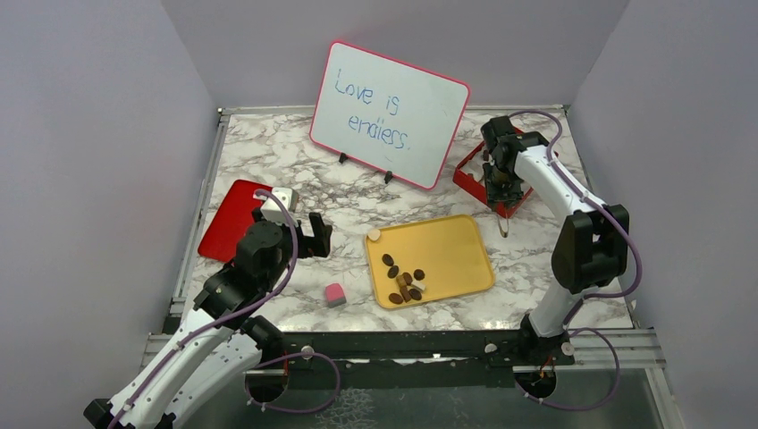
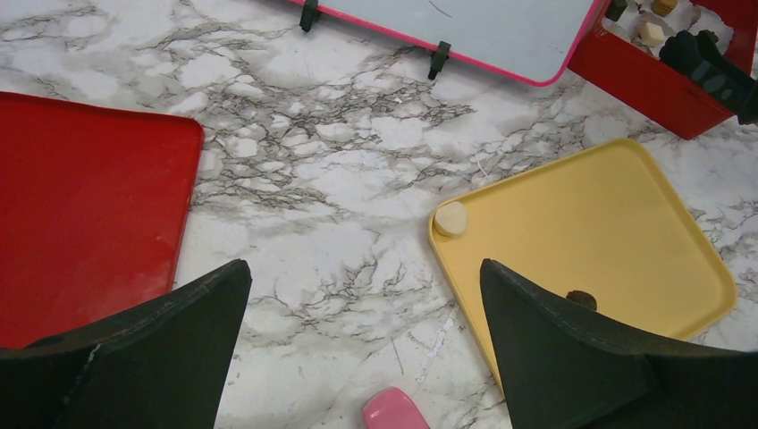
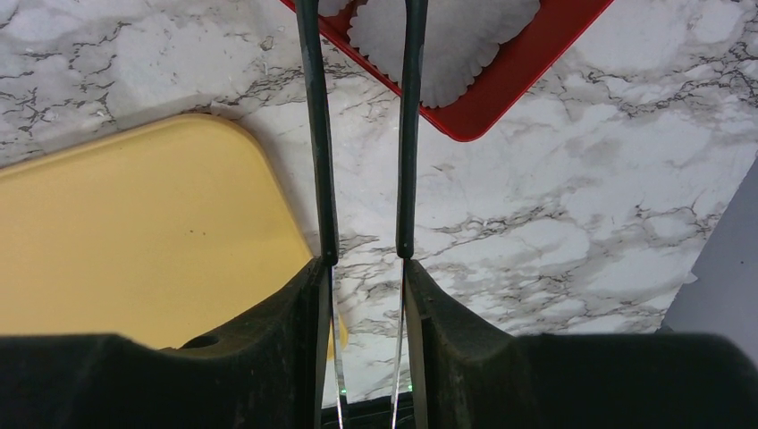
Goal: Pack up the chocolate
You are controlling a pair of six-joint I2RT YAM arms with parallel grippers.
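Observation:
Several dark brown chocolate pieces (image 1: 405, 279) lie bunched on the yellow tray (image 1: 456, 250), and one cream piece (image 1: 374, 235) sits at its far left corner. The cream piece (image 2: 450, 218) and one dark piece (image 2: 581, 298) also show in the left wrist view. A few more pieces (image 2: 651, 32) sit in the red box (image 1: 469, 172). My left gripper (image 1: 308, 232) is open and empty over bare marble left of the tray (image 2: 365, 268). My right gripper (image 1: 501, 183) hovers over the red box, shut on thin tongs (image 3: 317, 134). The tong tips run out of view over white paper cups (image 3: 447, 54).
A red lid (image 1: 231, 219) lies flat at the left. A pink-and-white cube (image 1: 334, 294) sits near the front edge, just below my left fingers (image 2: 395, 410). A pink-framed whiteboard (image 1: 390, 112) stands at the back. Grey walls close in both sides.

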